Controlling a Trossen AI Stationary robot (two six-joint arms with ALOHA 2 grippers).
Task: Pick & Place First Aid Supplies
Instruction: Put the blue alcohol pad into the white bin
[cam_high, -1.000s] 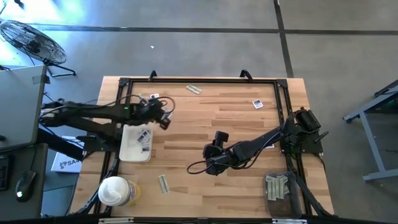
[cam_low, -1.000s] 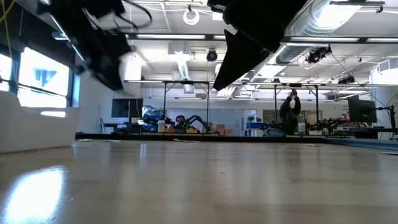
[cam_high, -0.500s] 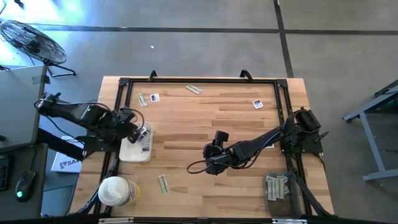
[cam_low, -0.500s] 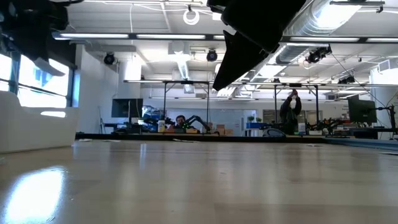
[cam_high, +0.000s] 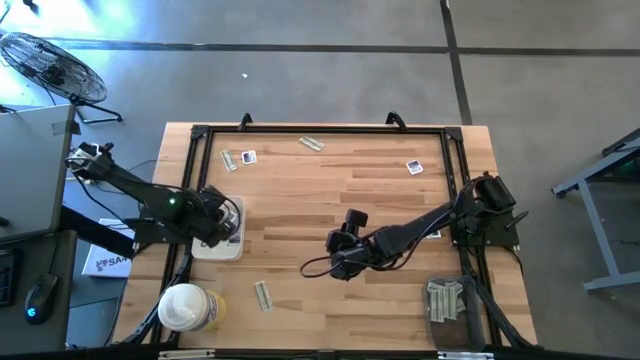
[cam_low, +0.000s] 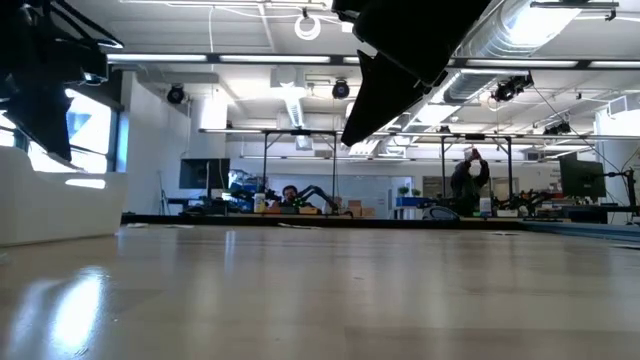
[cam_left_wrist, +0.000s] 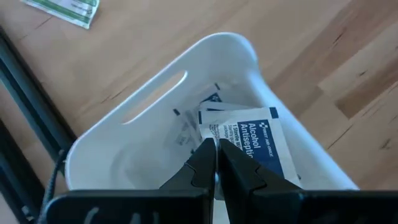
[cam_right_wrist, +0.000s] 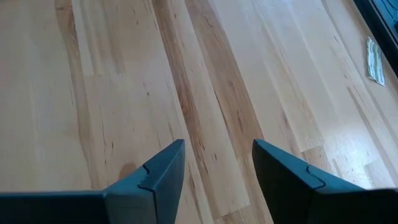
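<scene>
Left gripper (cam_left_wrist: 216, 163) hung with fingers pressed together; right gripper (cam_right_wrist: 216, 168), at mid-counter, held fingers spread apart.

Smooth planked wood table (cam_high: 330, 190); glossy white plastic tray (cam_left_wrist: 155, 106); printed paper packet (cam_left_wrist: 252, 140).

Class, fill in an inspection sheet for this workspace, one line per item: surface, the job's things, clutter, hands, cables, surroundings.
Surface: wooden table, black frame around it.
Job's things: wipe packet in the left hand's pinch over the white tray; loose packets near the far edge.
Clutter: round tub at the near left corner.
Hands: left hand shut over the tray; right hand open above bare wood.
Cables: black cable by the right arm.
Surroundings: floor fan, person far behind.
</scene>
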